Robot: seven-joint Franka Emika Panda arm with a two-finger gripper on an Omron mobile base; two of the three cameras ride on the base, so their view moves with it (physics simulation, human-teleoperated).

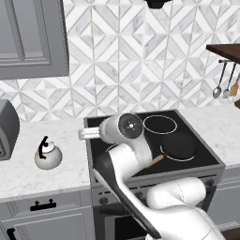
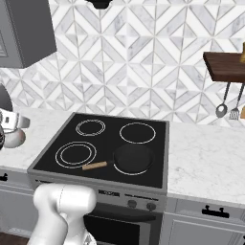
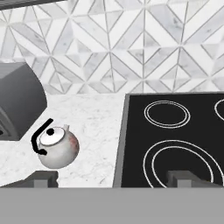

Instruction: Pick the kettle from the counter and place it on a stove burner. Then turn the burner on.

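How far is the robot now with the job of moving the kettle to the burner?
Nothing looks done yet. The kettle stands on the counter, left of the cooktop, and nothing touches it. In hand: the gripper is open and faces the kettle from a distance. Left to do: grasp the kettle, put it on the large stove burner, then turn that burner on.
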